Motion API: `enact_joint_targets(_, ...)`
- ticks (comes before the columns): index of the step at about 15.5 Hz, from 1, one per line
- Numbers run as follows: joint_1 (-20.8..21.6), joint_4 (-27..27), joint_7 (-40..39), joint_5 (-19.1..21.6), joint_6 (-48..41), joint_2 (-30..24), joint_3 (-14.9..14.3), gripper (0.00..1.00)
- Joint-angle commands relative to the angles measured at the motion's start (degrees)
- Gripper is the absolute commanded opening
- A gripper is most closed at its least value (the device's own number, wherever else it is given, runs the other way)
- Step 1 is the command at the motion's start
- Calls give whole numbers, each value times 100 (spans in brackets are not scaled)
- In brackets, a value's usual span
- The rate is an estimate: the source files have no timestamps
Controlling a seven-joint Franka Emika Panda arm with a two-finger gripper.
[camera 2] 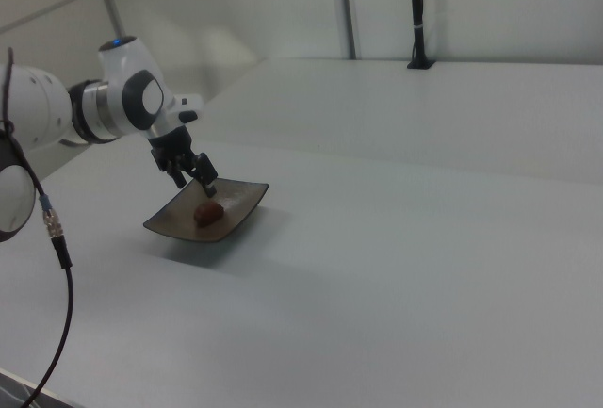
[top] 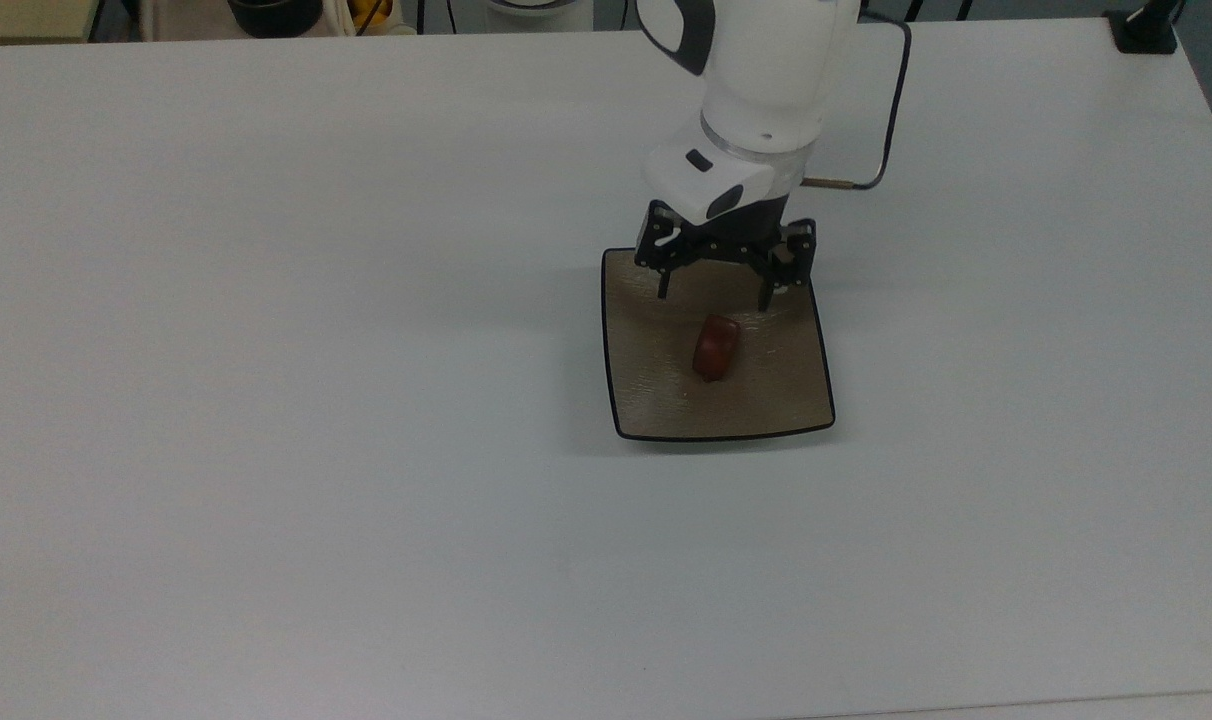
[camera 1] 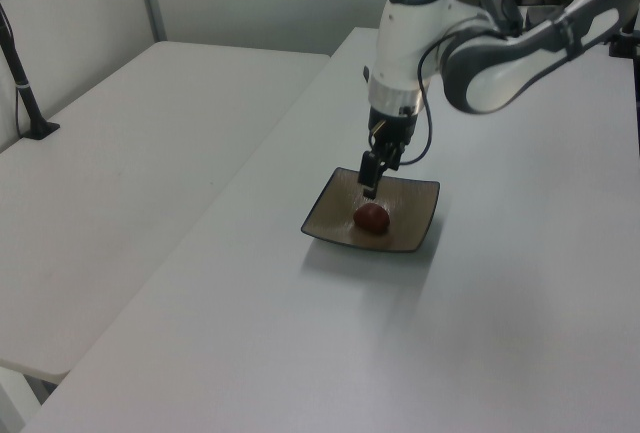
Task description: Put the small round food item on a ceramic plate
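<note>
Near edge of the desk (top: 366, 550) in the top view is bare white surface. Next out: the ceramic plate (top: 656, 400), square, tan-brown, thin dark rim, corners turned up a little, flat on the desk. The small round food item (top: 716, 347) lies on the plate, roughly mid-plate, reddish-brown and glossy, on its side, touching nothing else. Left view has it (camera 1: 372, 217) sitting free on the plate (camera 1: 410, 233); right view too (camera 2: 208, 211), plate (camera 2: 240, 203). Judgement: placement looks done, item is where the task wants it, only step left is clearing the arm.

Beyond the item, the tool (top: 716, 290) hangs above the plate's far edge, fingers spread wide, holding nothing, clear gap between it and the item. Probably spread because the item is released and raised so it can't nudge the item. In the left view the tool (camera 1: 370, 188) sits above the plate's back part; in the right view (camera 2: 193, 182) it hangs over the plate's left side in the right view.

Farthest: white arm body runs off the top view's upper edge, a black cable looped beside it. A dark mount sits at the far right corner of the desk in the top view.

Hard to tell: stem tip on the item is too small to make out. Plate's far rim is partly covered by the tool in the top view. Objects past the desk's far edge are cut off, unidentifiable.
</note>
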Motion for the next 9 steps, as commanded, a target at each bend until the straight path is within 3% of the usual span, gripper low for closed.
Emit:
enact_joint_targets(1,-82,-219,-1844,915,-1415,-897,-392,100)
enact_joint_targets(7,-55,-1000,-2666,1013,-1893,-1882,-894,100)
enact_joint_targets(9,-90,-1151,-2666,1266,-1867,-2155,-1052,100)
